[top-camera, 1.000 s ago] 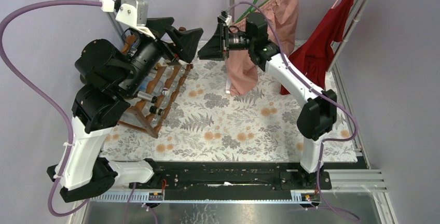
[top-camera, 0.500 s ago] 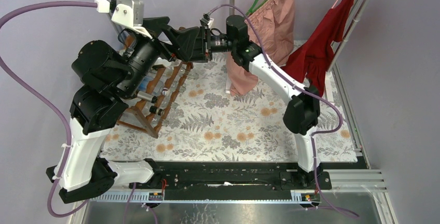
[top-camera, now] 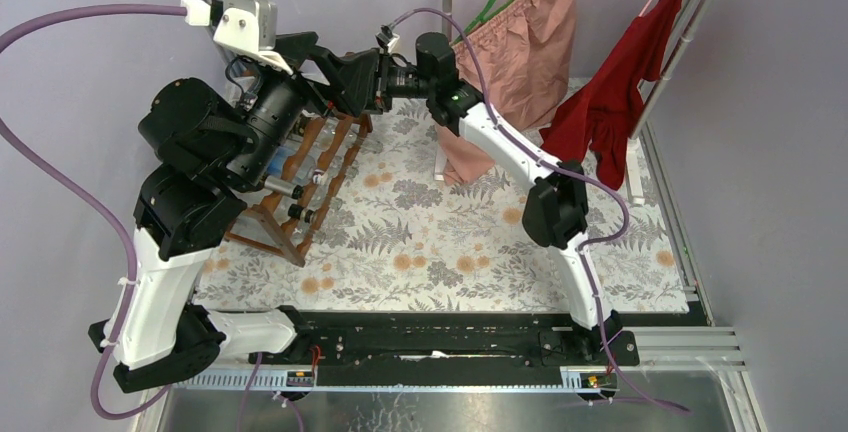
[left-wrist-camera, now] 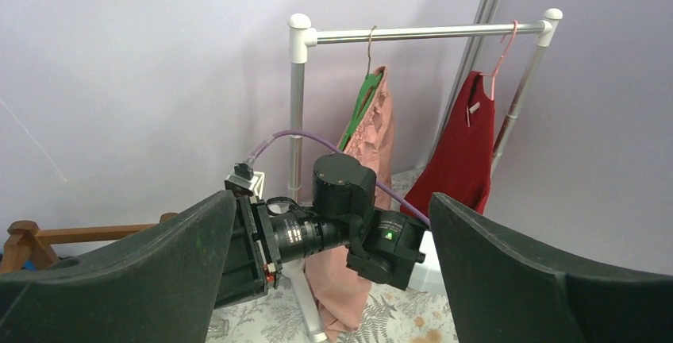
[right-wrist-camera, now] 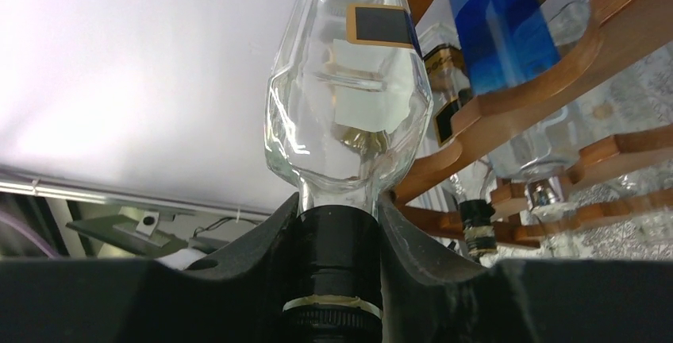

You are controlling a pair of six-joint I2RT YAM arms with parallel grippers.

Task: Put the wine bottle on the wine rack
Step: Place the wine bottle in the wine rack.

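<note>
Right end effector (right-wrist-camera: pixel 337 224) grips the wine bottle (right-wrist-camera: pixel 349 105) by the neck so its body leads into the wine rack (right-wrist-camera: pixel 508 113) ahead.

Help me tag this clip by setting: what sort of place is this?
Probably a robotics lab cell dressed as a home corner: the left arm and right arm bolted beside a floral tablecloth, a clothes rail with hung garments, and a wooden wine rack.
</note>
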